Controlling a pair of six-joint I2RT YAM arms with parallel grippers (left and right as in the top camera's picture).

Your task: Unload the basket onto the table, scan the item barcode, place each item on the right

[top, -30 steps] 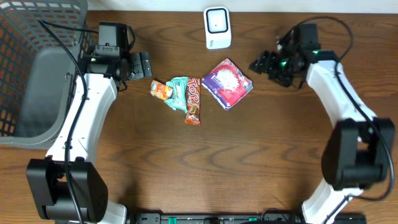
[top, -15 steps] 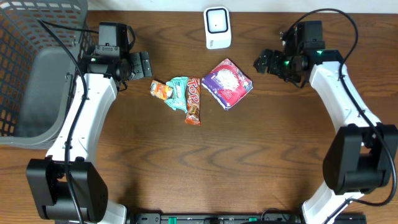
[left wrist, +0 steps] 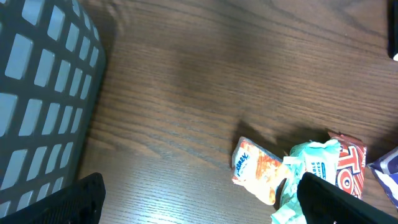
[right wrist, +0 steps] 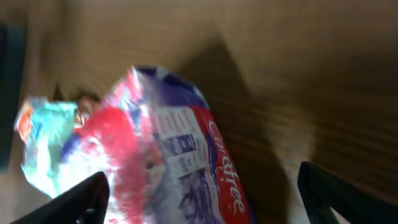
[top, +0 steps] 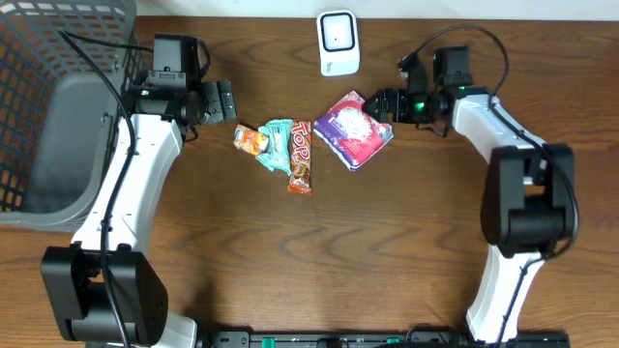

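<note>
Overhead view, purple packet [top: 354, 130]: lies flat on the table, turned like a diamond, just below the scanner and at the right end of a short row of snacks. The upper face is purple at the edges with a pink and white middle.
Purple packet, right wrist view: fills the lower middle of the picture. White lettering and a small printed panel show, but they are too blurred to pick out a barcode.
Right gripper [top: 381, 101]: at the packet's upper right corner, low over the table. The fingers stand wide apart with nothing between them. Whether a tip touches the packet cannot be told.
Scanner [top: 338, 43]: white, with a dark window, at the far edge of the table. It is near the packet but apart from it.
Chocolate bar [top: 301, 157]: brown and red, lying lengthwise just left of the packet.
Teal wrapper [top: 277, 142]: crumpled, touching the bar's left side.
Orange sachet [top: 250, 141]: touching the teal wrapper at the left end of the row.
Left gripper [top: 223, 100]: hangs up and left of the sachet, clear of it. The fingers are spread fully and hold nothing.
Basket [top: 24, 58]: grey mesh, at the table's left edge beside the left arm.
Table [top: 387, 251]: dark wood grain.
</note>
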